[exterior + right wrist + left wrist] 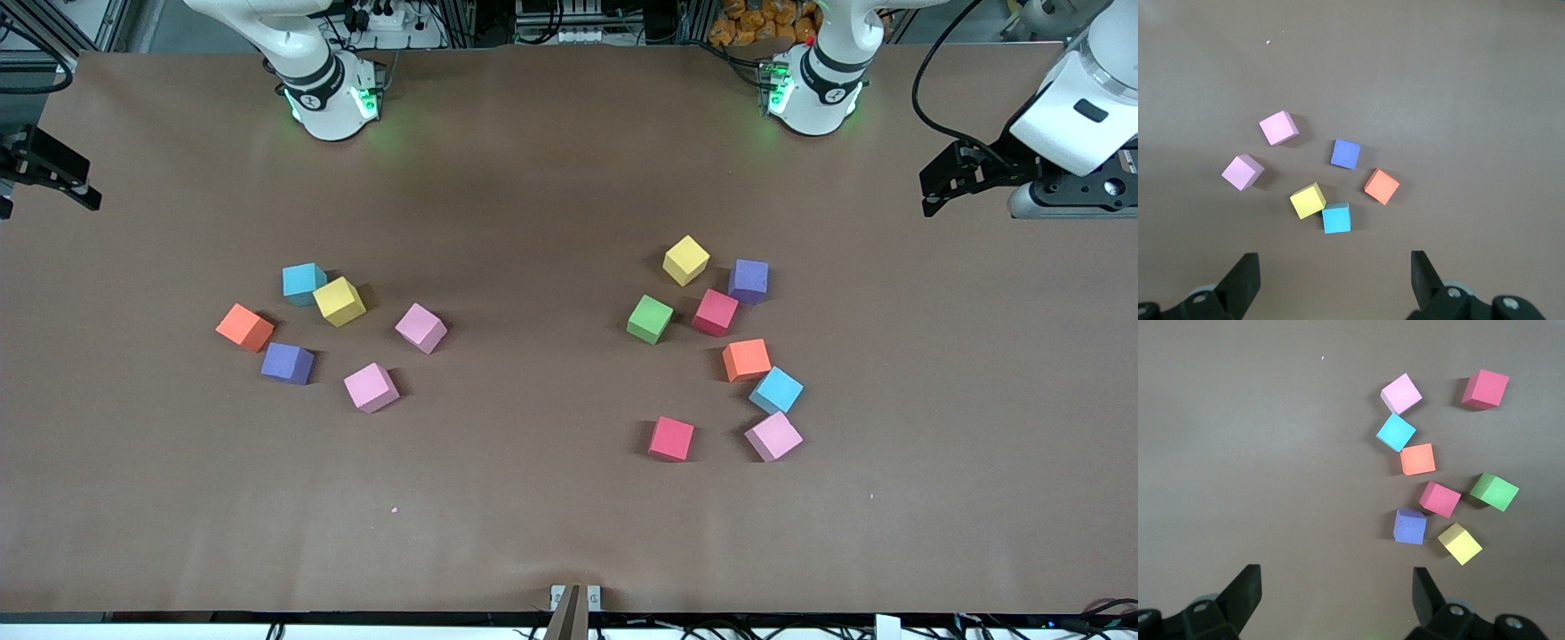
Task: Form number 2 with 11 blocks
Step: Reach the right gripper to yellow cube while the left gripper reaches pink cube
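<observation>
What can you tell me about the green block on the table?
The green block is a small matte cube, foam by the look of it, and the only green one in sight. It sits flat on the brown table in the cluster toward the left arm's end, turned at an angle to the table's edge. A red block lies beside it and a yellow block lies farther from the front camera. Nothing touches it, and neither pincer is near it.

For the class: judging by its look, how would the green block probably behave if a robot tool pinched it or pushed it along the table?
The green block looks like matte foam, so it is probably light and may give slightly when pinched. Its flat faces suggest it would slide or twist, not roll. The red block sits close beside it, so a push toward that end could bump it.
</observation>
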